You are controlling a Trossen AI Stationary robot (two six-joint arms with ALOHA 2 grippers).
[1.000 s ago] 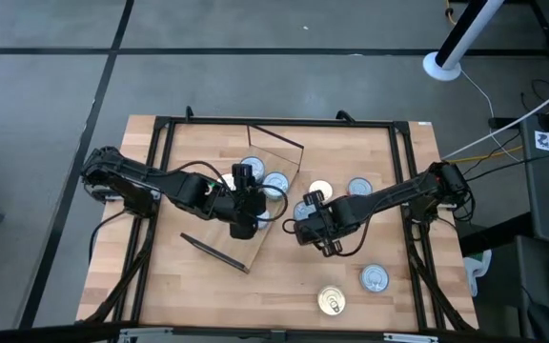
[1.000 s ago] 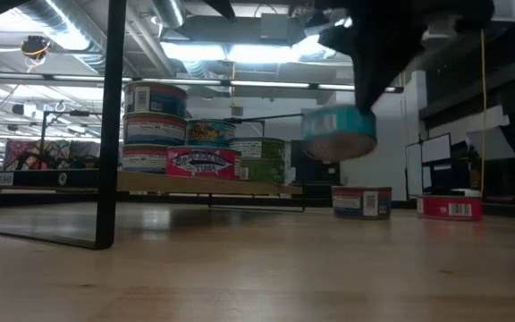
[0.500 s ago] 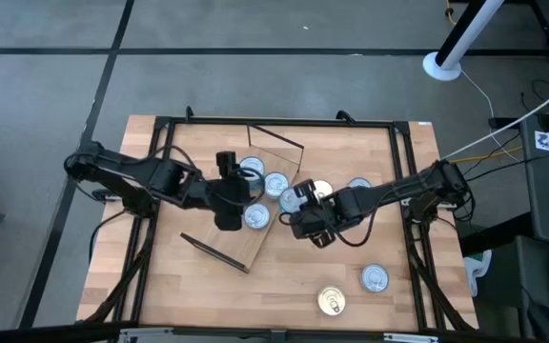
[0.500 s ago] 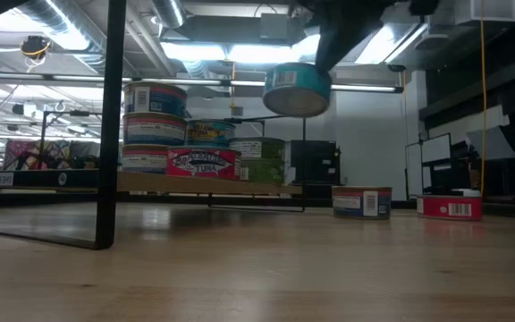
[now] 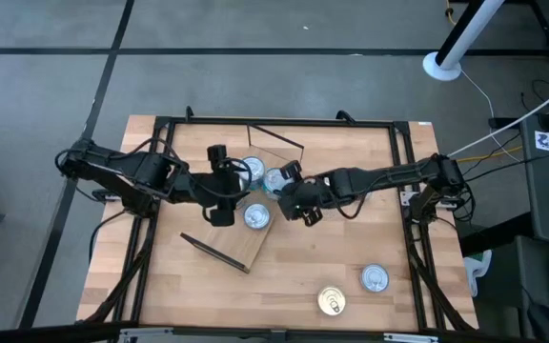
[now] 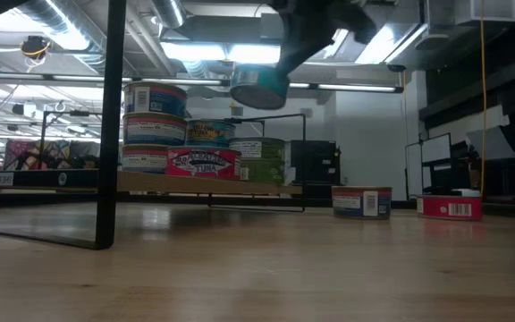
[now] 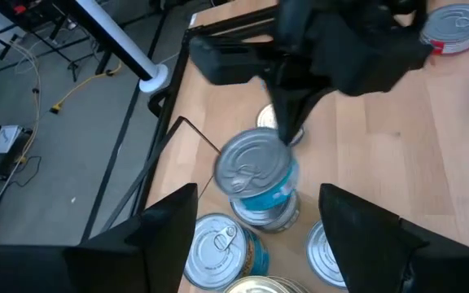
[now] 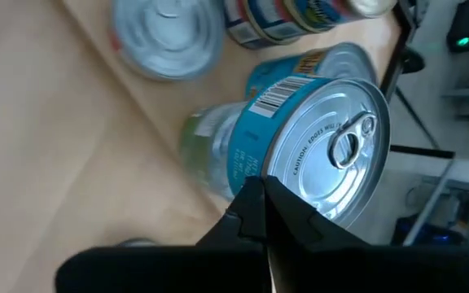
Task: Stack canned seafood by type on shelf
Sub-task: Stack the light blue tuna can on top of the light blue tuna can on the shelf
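The right gripper (image 5: 289, 181) has its fingers pinched tight on a small round silver-topped tin with a teal-blue label (image 6: 259, 88), lifted high in the air so it can clear the other tins and come down on a stack of the same kind. That tin hangs over the flat light plywood shelf with thin dark bars (image 5: 244, 246), which lies near the middle of the slatted wooden bench (image 5: 351, 286), close to the stacked tins (image 6: 154, 125) there. The left gripper (image 5: 219, 186) waits just beside it over the shelf, fingers spread wide and holding nothing.
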